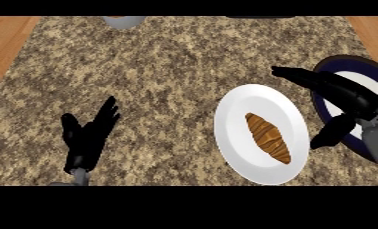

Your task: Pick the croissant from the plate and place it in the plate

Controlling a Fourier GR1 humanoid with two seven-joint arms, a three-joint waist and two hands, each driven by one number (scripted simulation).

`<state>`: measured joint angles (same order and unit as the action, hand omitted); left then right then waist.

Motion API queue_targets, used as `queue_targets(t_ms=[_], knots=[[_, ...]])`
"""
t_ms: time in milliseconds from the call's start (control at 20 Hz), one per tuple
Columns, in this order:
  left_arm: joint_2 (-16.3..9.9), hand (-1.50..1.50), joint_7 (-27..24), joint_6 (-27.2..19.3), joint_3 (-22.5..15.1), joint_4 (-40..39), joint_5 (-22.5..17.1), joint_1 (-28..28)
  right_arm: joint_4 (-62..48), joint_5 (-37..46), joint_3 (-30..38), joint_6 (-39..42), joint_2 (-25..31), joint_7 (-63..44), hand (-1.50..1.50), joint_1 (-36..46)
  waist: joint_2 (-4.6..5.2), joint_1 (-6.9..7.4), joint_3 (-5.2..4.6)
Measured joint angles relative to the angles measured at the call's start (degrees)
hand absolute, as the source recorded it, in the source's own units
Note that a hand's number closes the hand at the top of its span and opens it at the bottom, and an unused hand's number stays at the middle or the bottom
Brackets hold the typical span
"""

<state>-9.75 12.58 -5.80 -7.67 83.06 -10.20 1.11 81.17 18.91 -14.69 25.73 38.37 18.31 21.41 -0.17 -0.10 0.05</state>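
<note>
Speckled brown granite counter (170, 73) filling the head view, with strips of wood showing at the far left and far right edges. At about four o'clock from the centre, a white plate (240, 108), carrying the croissant (268, 137) lengthwise on its middle, golden brown and ridged, one tip toward eleven o'clock and the other toward five. At three o'clock, just beside the white plate and partly hidden under the arm, a dark blue plate (332, 64) with a pale centre. Over that blue plate, right hand (341, 93), fingers straight and held together, reaching toward ten o'clock, thumb hanging down toward six near the white plate's right rim; nothing held, croissant untouched. At eight o'clock, left hand (87, 138) resting open, fingers up and relaxed, slightly apart, holding nothing. At the top edge near eleven o'clock, part of a grey round object (123, 21), cut off by the frame
</note>
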Motion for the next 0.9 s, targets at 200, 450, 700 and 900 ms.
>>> queue_targets(t_ms=[200, 450, 700, 900], knots=[[0.55, 0.0, -0.21, 0.34, 0.58, -0.82, 0.61, -0.77, 1.98, 3.69, -0.67, 1.01, -1.98, -2.82, -1.5, -1.96, 0.01, 0.1, 0.05], [1.37, 0.0, -0.35, 0.77, 0.73, 0.12, 1.47, 0.11, 3.48, 7.64, -0.94, 2.04, -4.44, -2.42, -1.5, -6.15, 0.05, 0.12, 0.03], [1.93, 0.0, -0.25, 1.56, 1.68, 0.01, 2.23, 0.16, 6.14, 11.42, -0.38, 3.61, -8.41, -4.55, -1.5, -7.83, 0.07, 0.15, 0.02], [1.99, 0.0, 0.18, 2.2, 2.29, 0.43, 2.44, 0.49, 7.18, 15.66, -0.07, 2.71, -9.63, -5.03, -1.5, -8.96, 0.1, 0.15, 0.01]])
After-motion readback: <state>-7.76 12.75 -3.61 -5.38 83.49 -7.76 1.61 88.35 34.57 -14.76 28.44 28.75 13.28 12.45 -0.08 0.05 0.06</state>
